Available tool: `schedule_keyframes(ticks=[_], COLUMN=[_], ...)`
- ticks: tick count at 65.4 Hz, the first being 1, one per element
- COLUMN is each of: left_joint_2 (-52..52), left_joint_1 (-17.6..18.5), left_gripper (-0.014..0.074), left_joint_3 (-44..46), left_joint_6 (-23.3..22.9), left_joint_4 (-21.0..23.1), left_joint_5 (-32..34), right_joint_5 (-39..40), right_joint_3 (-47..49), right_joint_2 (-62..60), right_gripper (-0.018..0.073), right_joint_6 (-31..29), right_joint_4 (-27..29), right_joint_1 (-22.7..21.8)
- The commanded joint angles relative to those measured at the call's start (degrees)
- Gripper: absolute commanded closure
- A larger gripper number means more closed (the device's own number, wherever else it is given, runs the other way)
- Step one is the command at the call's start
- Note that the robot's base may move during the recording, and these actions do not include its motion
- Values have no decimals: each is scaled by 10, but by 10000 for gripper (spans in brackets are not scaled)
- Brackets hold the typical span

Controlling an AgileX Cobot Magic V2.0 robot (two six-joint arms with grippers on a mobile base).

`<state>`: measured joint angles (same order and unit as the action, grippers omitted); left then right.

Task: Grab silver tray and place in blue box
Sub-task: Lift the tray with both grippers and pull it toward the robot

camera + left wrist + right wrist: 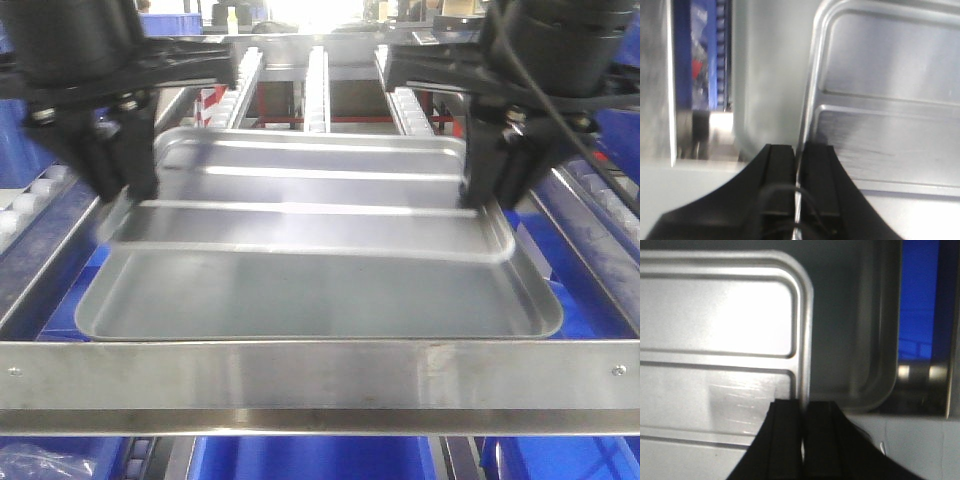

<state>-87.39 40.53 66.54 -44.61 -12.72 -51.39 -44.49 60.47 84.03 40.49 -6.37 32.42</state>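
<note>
The silver tray (310,190) hangs level between my two grippers, its two long ridges catching the light. My left gripper (130,185) is shut on its left rim, and the left wrist view shows the thin rim (805,100) pinched between the black fingers (780,165). On the right rim my right gripper (490,195) is also shut; its wrist view shows the tray (715,315) with its edge between the pads (787,420). Bright blue plastic of the blue box (590,280) shows below at both sides, its outline mostly hidden.
A second silver tray (300,295) lies directly under the held one, also seen in the right wrist view (860,340). A steel crossbar (320,375) spans the front. Roller rails (317,90) run away at the back. More blue crates (300,458) sit below the bar.
</note>
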Motion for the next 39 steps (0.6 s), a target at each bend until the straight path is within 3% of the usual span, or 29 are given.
schedule_keyframes(ticks=[1, 12, 22, 31, 39], left_joint_2=[55, 107, 149, 169, 175], left_joint_1=[28, 83, 146, 182, 190], left_gripper=[610, 610, 610, 610, 610], left_joint_3=[-13, -74, -116, -127, -127], left_joint_6=[-38, -106, -178, -188, -189], left_joint_4=[-13, -30, -75, -79, -74], left_joint_5=[23, 18, -16, -22, -22], right_joint_5=[39, 29, 15, -4, -22], right_joint_3=[-21, -71, -112, -129, -132], right_joint_2=[-59, -115, -167, -191, -195], right_gripper=[510, 510, 510, 510, 510], right_joint_6=[38, 103, 156, 197, 200], right_joint_4=[-23, -50, -70, -90, -93], right_joint_1=[27, 74, 125, 152, 168])
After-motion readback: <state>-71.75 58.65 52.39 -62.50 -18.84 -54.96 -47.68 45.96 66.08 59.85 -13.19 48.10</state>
